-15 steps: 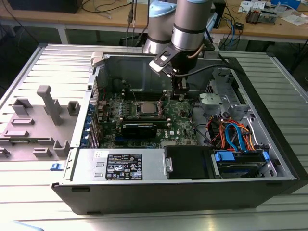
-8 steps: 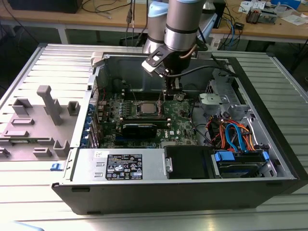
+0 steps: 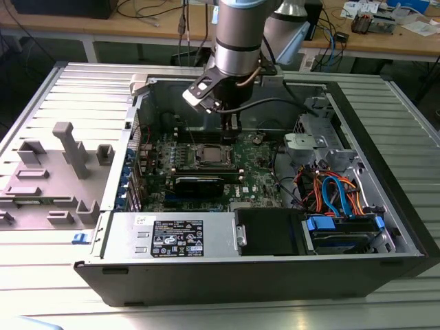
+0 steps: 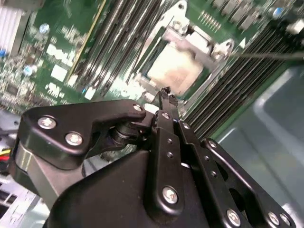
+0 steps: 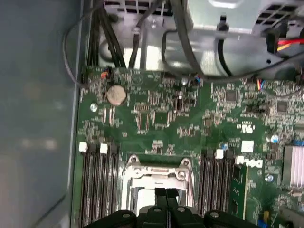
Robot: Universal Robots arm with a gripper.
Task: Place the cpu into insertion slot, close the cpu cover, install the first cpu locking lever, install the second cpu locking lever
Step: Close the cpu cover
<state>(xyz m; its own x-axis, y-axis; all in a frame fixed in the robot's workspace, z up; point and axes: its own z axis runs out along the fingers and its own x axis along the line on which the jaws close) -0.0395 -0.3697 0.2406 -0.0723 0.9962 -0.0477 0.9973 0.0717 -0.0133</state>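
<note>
The cpu point(image 4: 176, 71) lies flat in the insertion slot point(image 3: 197, 157), its dull silver top showing through the window of the cpu cover point(image 4: 198, 43). The cover lies down over it as a silver frame. From the socket's corner a thin rod point(image 4: 266, 55) runs out over the memory slots. My gripper point(image 4: 165, 93) is shut with nothing between its fingers. It hangs just above the edge of the socket. In the exterior view my gripper point(image 3: 232, 124) is over the board just behind the cpu point(image 3: 212, 155). In the first wrist view the fingertips point(image 5: 166, 192) point at the cover's frame point(image 5: 156, 173).
Black memory slots point(image 5: 97, 185) flank the socket on both sides. A long black card point(image 3: 199, 183), a power supply point(image 3: 175, 235) and a drive cage with orange and blue cables point(image 3: 337, 192) fill the open case. Black cables point(image 5: 185, 42) hang past a coin cell point(image 5: 116, 95). Grey fixtures point(image 3: 69, 148) stand outside the case.
</note>
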